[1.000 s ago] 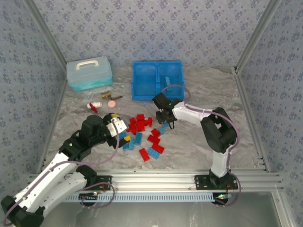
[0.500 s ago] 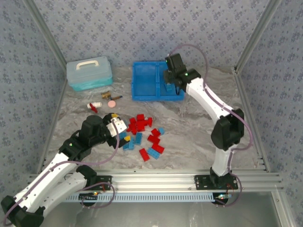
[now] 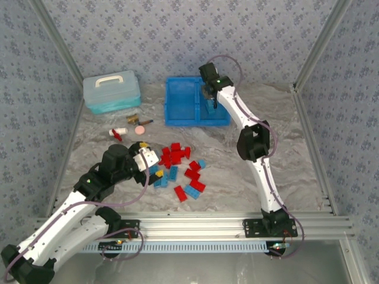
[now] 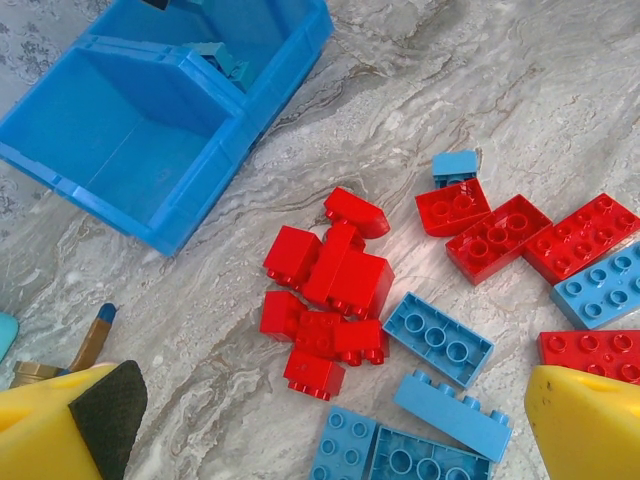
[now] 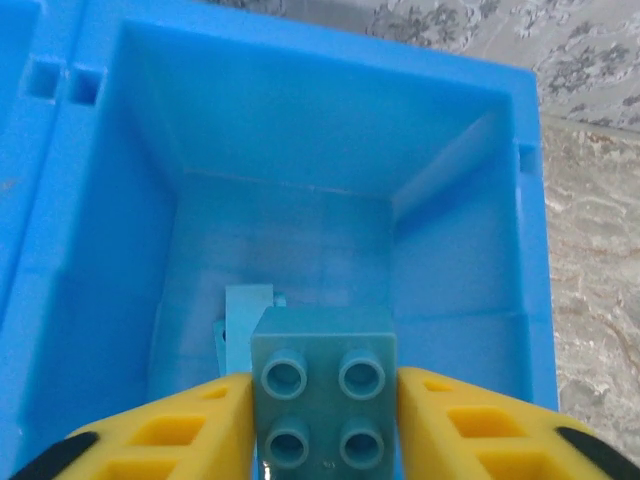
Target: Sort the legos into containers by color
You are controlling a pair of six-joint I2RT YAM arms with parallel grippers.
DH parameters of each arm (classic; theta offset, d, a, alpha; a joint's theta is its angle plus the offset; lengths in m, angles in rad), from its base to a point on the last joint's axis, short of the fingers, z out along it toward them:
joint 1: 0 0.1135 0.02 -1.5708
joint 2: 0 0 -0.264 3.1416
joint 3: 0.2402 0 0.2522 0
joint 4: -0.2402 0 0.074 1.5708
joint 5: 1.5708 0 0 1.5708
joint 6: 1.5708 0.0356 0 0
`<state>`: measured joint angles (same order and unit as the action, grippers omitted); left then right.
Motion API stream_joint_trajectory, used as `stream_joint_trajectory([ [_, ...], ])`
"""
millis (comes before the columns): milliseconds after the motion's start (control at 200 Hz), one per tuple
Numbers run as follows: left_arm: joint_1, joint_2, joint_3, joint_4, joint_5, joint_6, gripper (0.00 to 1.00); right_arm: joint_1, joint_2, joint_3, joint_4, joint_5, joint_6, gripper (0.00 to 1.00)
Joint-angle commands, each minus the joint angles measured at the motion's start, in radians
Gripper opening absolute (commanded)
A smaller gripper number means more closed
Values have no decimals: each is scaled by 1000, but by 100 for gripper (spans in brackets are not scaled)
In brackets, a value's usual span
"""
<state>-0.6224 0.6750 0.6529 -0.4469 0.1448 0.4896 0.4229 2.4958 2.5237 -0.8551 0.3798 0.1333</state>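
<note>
Light-blue lego (image 5: pixel 323 400), studs facing camera

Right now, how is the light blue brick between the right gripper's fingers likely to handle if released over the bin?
The light blue brick looks like rigid moulded plastic, so it probably won't deform in the right gripper. Its smooth flat sides may slip slightly. Boxy and small, it should land in the bin without rolling, perhaps tipping.

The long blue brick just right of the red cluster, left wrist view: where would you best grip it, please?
Pinch the blue brick across its two long walls, coming straight down: it lies flat, studs down, and table seems to show along both long sides.
</note>
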Motion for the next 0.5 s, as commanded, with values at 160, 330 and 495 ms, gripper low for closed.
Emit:
stream_joint_trajectory([
  [160, -5, -13, 16, -7, 3, 9, 99, -4, -75, 56, -66, -3, -18, 47],
  [330, -4, -13, 14, -6, -23, 10, 99, 5, -279, -102, -69, -81, 58, 44],
  [495, -5, -9, 14, -7, -86, 5, 99, 57, -707, -701, 199, -250, 127, 46],
])
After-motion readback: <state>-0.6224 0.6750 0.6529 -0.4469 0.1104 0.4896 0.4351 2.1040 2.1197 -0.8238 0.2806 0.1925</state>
